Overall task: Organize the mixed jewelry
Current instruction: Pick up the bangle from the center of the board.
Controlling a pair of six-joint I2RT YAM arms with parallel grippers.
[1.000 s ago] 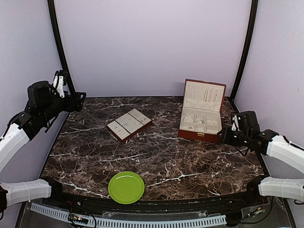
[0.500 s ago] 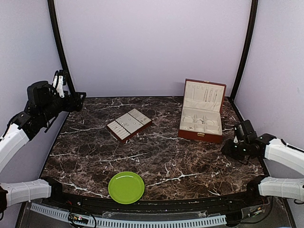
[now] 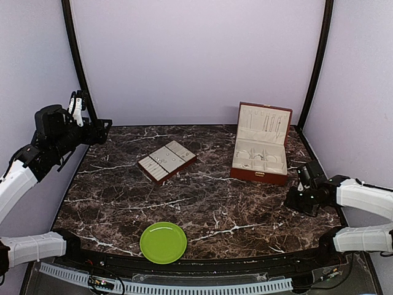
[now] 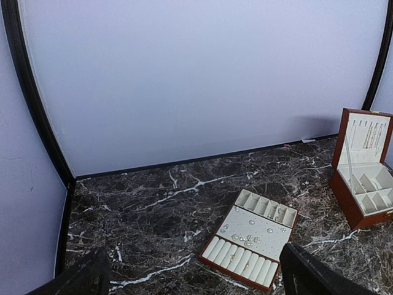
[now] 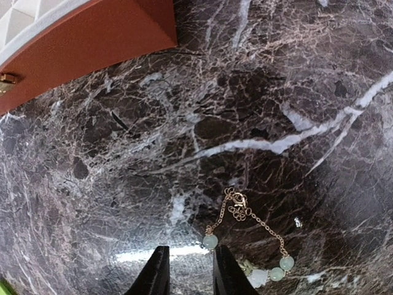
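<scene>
The R claw (image 5: 189, 249) hangs low over the table (image 3: 209, 203), near the right edge. Its two fingers are only a little way apart and hold nothing; just bare stone shows in the slit. The L claw (image 4: 193, 270) is wide open w/ nothing in it, up high at the far left corner.

A thin gold bead chain (image 5: 236, 206) w/ pale green beads lies flat on the stone, just right of the R claw's fingers, maybe touching one. From the top cam it's too small to see. More small silver bits (image 4: 245, 238) sit on the tray (image 4: 228, 274) in the middle of the table.

What could go wrong, I think:
- The slit sits left of the chain, so a squeeze here may catch only air.
- The chain is thin and flat on hard stone, so fingers may slide over it or push it away.
- A grab on one bead may let the rest swing and snag.
- A push to the right may send it off the table b/c the edge is close.

Room: the red-brown box (image 5: 92, 43) stands just to the far left of the R claw, so a quick lift could bump its wall. There's lots of bare stone btw the box, tray and green plate (image 3: 163, 242).
</scene>
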